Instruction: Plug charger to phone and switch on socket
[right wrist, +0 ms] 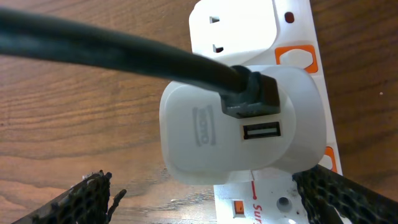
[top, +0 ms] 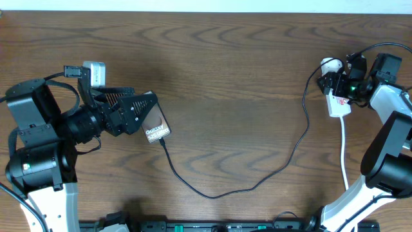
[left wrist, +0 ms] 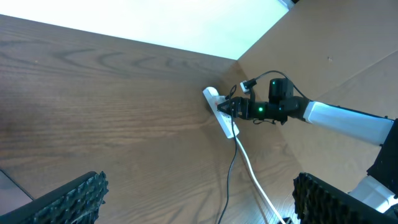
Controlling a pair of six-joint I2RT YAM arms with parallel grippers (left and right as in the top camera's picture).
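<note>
**Hovering over the strip, switch not yet shown pressed**

Starting at the right gripper [right wrist: 202, 196]: its fingers stand wide apart, low on either side of the white adapter [right wrist: 242, 130], and one side is clearly clear of it, so I read it as open and holding nothing. The adapter sits in the socket [top: 338, 106] at the far right of the table [top: 225, 58], with the charger [top: 257, 185] entering its face. The left gripper [left wrist: 199, 198] is also spread wide and empty, poised above the phone [top: 156, 129] at the left.

From the adapter the black cable loops down across the wood and climbs to the phone's lower edge, where it appears to meet it. On that showing the plugging step looks done at both ends, and what is left is the switch, which the right arm seems placed to reach.

Several things stay uncertain. The left gripper covers much of the phone, and the plug tip is too small overhead to confirm that it is seated. An orange-edged switch [right wrist: 295, 57] shows beside the adapter, but I cannot tell whether it is on or off.
</note>
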